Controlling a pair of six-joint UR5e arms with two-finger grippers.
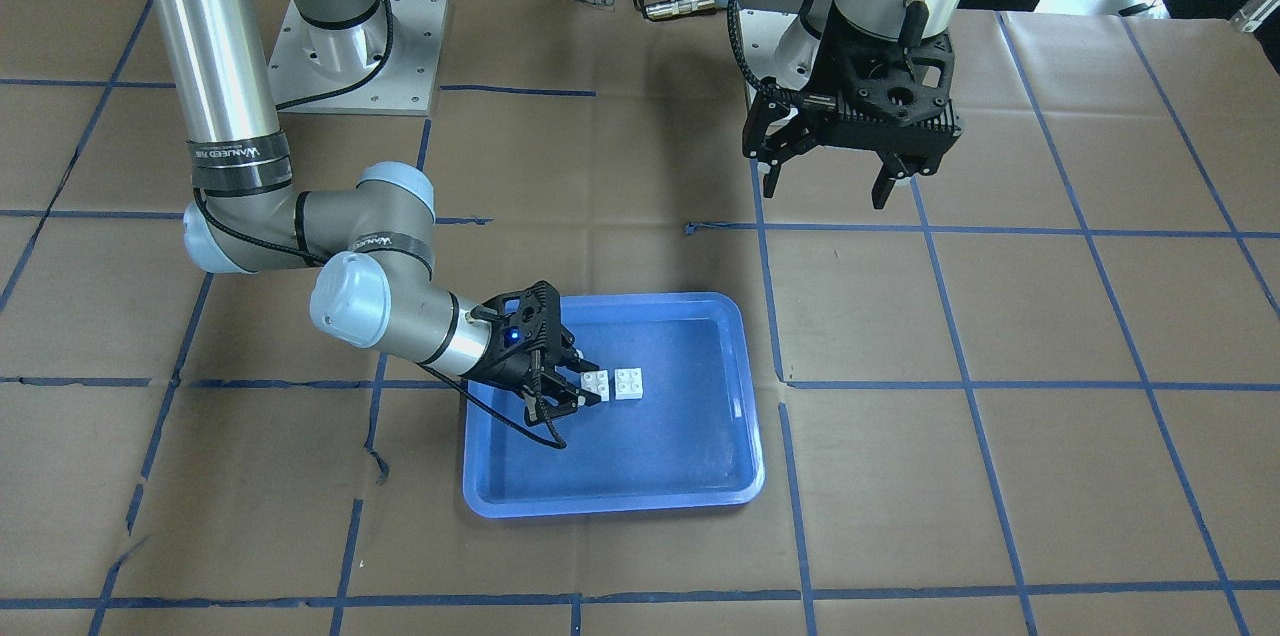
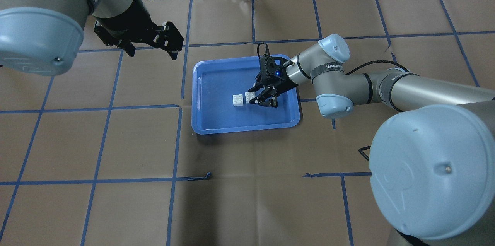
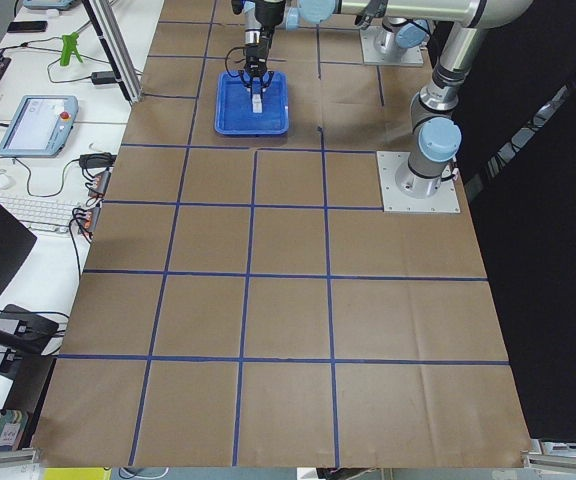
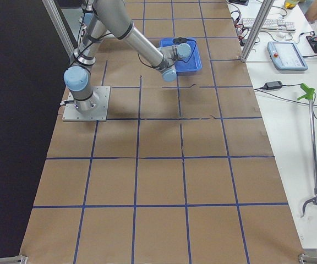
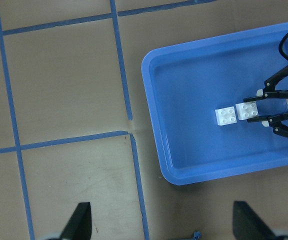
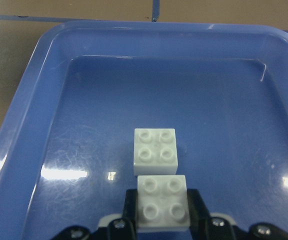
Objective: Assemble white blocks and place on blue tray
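Holding one white block just beside the other block on the blue tray.
The right end effector was closed on the nearer block's sides. The left end effector hung open and empty over the table. Stacking likely needed a lift, square alignment over the other block, then a straight press.

Two white blocks at the black right tool, on a blue tray; brown tabletop, blue grid lines.
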